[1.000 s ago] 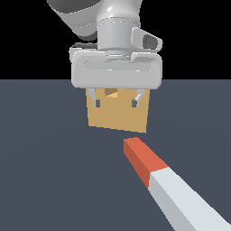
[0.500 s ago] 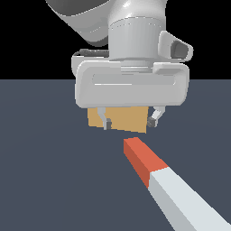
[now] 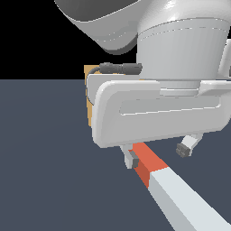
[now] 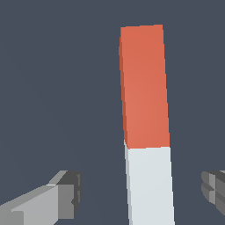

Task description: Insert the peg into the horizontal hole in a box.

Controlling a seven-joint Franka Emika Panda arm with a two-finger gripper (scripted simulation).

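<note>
The peg (image 3: 167,185) lies flat on the dark floor, its red-orange end (image 4: 144,88) away from the camera and its grey-white length (image 4: 149,184) running toward the exterior view's lower right. My gripper (image 3: 158,154) hangs open over the red end, one fingertip (image 3: 132,159) on each side, touching nothing. In the wrist view the fingers (image 4: 66,195) straddle the peg near where red meets white. The tan box (image 3: 89,97) stands behind my hand, only a strip of its edge showing. The hole is hidden by the hand.
The white gripper body (image 3: 158,113) fills much of the upper middle and right of the exterior view. A dark grey floor (image 3: 45,158) spreads all around the peg and the box.
The hand has come toward the camera and down, from in front of the box to over the peg's red end. The fingers stay open. The peg has not moved.
</note>
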